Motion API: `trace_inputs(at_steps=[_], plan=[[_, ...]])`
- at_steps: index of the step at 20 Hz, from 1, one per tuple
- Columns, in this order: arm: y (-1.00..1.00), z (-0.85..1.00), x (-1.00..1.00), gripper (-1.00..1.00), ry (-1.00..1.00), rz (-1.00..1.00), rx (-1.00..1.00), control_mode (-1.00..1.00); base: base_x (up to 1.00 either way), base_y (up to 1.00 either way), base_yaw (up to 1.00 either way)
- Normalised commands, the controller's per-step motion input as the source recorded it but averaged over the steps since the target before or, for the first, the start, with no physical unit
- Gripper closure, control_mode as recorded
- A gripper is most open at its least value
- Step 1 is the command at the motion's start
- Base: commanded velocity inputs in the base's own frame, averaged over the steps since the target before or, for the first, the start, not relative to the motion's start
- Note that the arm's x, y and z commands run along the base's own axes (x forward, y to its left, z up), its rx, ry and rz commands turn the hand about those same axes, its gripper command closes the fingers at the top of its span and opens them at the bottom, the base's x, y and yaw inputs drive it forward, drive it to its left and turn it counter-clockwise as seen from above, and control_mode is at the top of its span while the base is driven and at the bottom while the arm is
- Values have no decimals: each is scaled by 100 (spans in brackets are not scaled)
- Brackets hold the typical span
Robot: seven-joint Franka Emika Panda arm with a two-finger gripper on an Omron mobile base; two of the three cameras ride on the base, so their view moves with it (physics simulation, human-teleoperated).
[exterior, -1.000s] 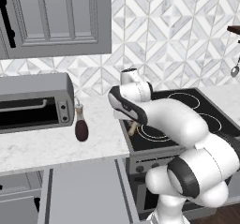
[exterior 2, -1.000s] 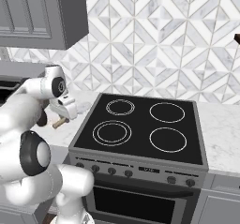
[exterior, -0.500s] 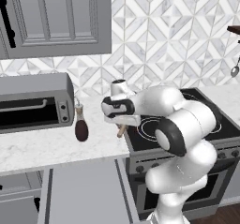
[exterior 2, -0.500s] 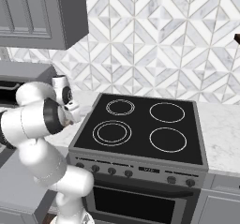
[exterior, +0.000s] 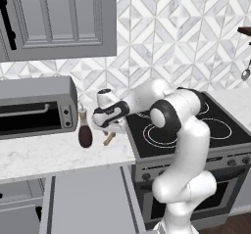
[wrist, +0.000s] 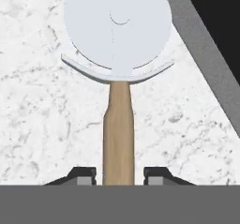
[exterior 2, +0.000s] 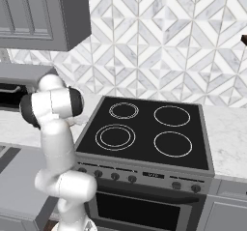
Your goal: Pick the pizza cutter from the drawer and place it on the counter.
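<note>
The pizza cutter lay flat on the counter, its round silvery-white wheel blade pointing away from the hand camera and its tan wooden handle running back toward the gripper. In the hand view the two dark fingertips stood on either side of the handle's end, each with a thin gap of marble showing between it and the wood, so the jaws were parted slightly and did not press the handle; the cutter was not held. The grey edge of the stovetop cut across the upper right of that view, just beside the wheel.

From the left base view, the gripper hung low over the counter just left of the stovetop, with the cutter's handle poking out below it on the marble. A dark brown bottle with a tan top stood upright near the handle, on the side away from the stovetop, and a grey toaster oven sat farther that way. The drawer stood pulled out below the counter edge, in front of the stovetop's left corner, showing its flat grey inside.

In the right base view the white arm bent down at the stovetop's left side, hiding the hand.
</note>
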Motion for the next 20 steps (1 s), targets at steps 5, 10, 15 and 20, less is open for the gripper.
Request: trace_inputs(at_steps=[5,10,15,20], plan=[[0,98,-36,-100,-4,-5,1,-100,0,0,0],[-26,100,-95,-100,-8,-1,1,-100,0,0,0],[-93,95,-100,-100,-21,3,3,-100,0,0,0],[-100,85,-100,-100,-29,2,3,-100,0,0,0]])
